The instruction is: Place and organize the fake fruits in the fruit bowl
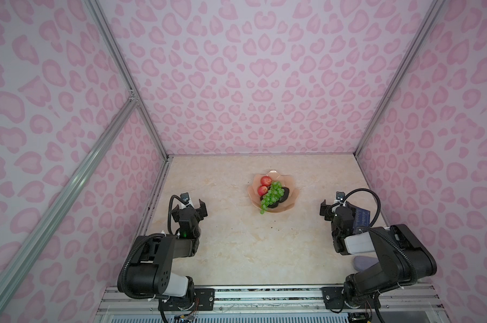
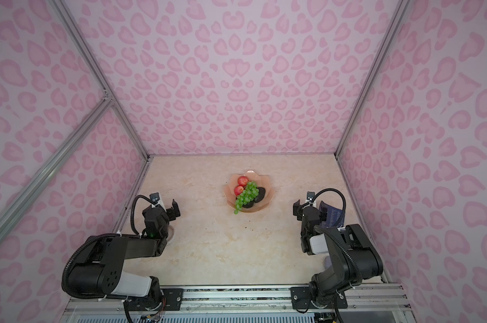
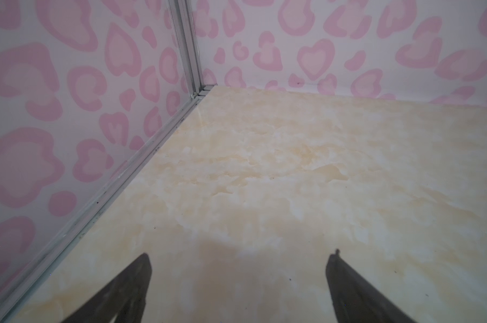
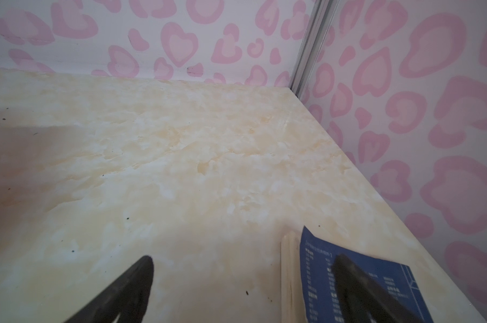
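The peach-pink fruit bowl [image 1: 292,199] [image 2: 268,197] stands mid-table in both top views. It holds two red apples [image 1: 266,180] [image 1: 262,190], a bunch of green grapes [image 1: 271,195] [image 2: 247,195] and black avocado-like ovals [image 1: 285,192] [image 1: 273,206], partly under the grapes. The grape tail hangs over the near rim. My left gripper [image 1: 190,208] [image 3: 240,256] is open over bare table, far left of the bowl. My right gripper [image 1: 338,208] [image 4: 244,258] is open with nothing between its fingers, far right of the bowl, and one finger is over the booklet.
A dark blue booklet [image 1: 363,217] [image 4: 317,251] lies by the right wall beside my right gripper. A lilac-grey pad [image 1: 361,263] lies under the right arm. A small clear disc [image 2: 172,232] peeks out below my left wrist. Patterned walls enclose three sides.
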`<state>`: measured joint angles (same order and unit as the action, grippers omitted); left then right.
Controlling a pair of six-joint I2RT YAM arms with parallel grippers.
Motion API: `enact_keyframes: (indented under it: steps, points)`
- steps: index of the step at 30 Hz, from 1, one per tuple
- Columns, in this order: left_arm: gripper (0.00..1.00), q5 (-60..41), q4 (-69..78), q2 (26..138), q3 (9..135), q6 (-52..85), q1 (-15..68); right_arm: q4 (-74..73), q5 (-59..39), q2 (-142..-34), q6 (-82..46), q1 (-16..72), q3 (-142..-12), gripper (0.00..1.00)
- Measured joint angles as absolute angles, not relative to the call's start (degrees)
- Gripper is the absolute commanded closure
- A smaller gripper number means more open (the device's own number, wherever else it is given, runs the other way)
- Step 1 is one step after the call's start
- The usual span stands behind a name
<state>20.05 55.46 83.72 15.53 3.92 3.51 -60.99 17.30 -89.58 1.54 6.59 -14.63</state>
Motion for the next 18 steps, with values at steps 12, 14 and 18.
enact_keyframes:
  steps: [12, 14, 18]
  points:
    - [0.03, 18.83, 56.84, 84.18, 17.28, 4.99, 1.72, -58.7, 13.65, -88.2, 1.78, 4.82, -18.22, 0.0]
    - [0.03, 18.46, 56.51, 84.25, 17.61, 5.08, 1.48, -57.71, 13.47, -88.2, 1.61, 4.82, -18.37, 0.0]
    - [0.03, 17.8, 56.29, 84.25, 17.93, 5.52, 1.08, -57.14, 14.2, -88.18, 0.78, 4.69, -18.83, 0.0]
